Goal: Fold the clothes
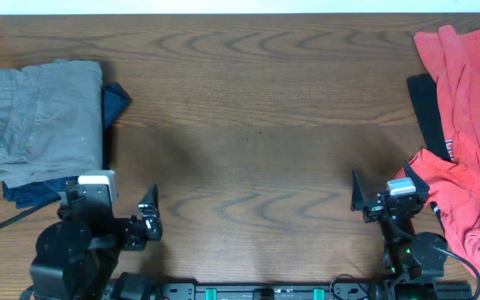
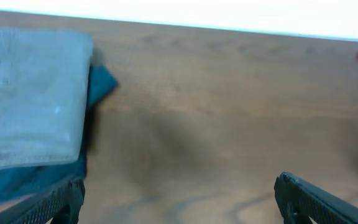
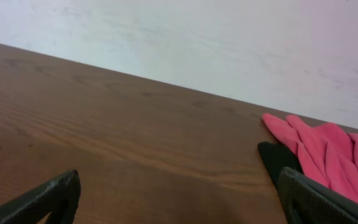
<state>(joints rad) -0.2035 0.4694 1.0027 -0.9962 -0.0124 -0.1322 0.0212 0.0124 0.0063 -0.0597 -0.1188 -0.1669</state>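
Folded olive-grey shorts [image 1: 44, 117] lie at the table's left on top of a navy blue garment [image 1: 117, 102]. Both also show in the left wrist view, shorts [image 2: 30, 93] over navy cloth [image 2: 101, 84]. A loose heap of coral-red garments [image 1: 473, 125] lies at the right edge and shows in the right wrist view [image 3: 328, 155]. My left gripper [image 1: 111, 202] is open and empty just in front of the shorts; in its own view the jaws [image 2: 179, 196] are wide apart over bare wood. My right gripper [image 1: 386, 183] is open and empty beside the red heap, its jaws [image 3: 179, 193] wide apart.
A black cloth [image 1: 427, 108] lies under the red heap's left edge and shows in the right wrist view [image 3: 275, 158]. The brown wooden table [image 1: 248, 108] stretches between the two piles. A white wall runs along the far edge.
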